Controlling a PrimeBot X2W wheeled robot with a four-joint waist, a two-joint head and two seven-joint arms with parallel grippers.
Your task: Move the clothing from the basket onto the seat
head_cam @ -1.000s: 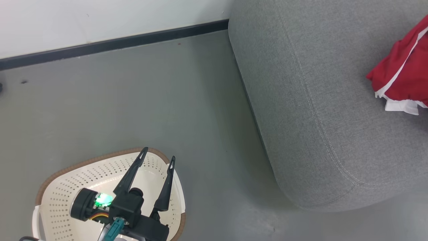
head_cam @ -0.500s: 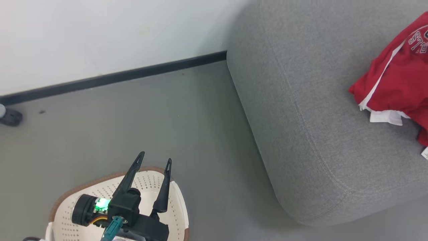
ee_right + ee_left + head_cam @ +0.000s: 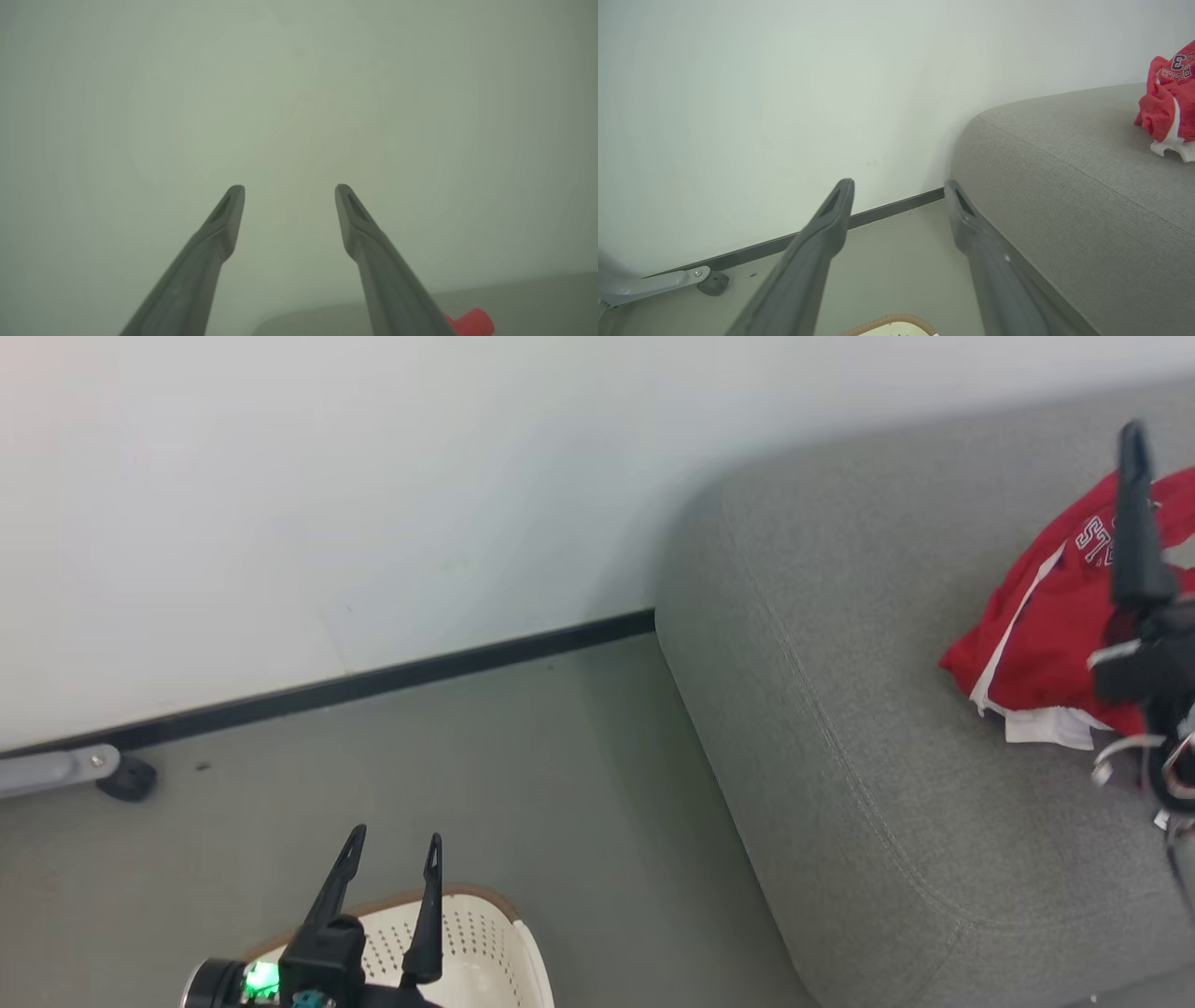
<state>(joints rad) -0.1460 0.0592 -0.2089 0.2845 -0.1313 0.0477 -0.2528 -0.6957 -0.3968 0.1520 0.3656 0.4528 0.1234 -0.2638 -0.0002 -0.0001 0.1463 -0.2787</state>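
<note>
Red clothes (image 3: 1046, 616) with white trim lie bunched on the grey sofa (image 3: 840, 709), well in from its rounded corner. Our right tool (image 3: 289, 193) stands wide and empty, pointing at the wall (image 3: 299, 93). In the head view one of its fingers crosses in front of the pile. Our left tool (image 3: 899, 186) is wide and empty too, over the rim of the basket (image 3: 495, 943). We judge the drop made. To finish well, we should lift the right tool straight clear so no fold snags and slides toward the sofa's edge. Then we should look into the basket: most of it lies below the picture's edge, so we cannot tell what is left.
</note>
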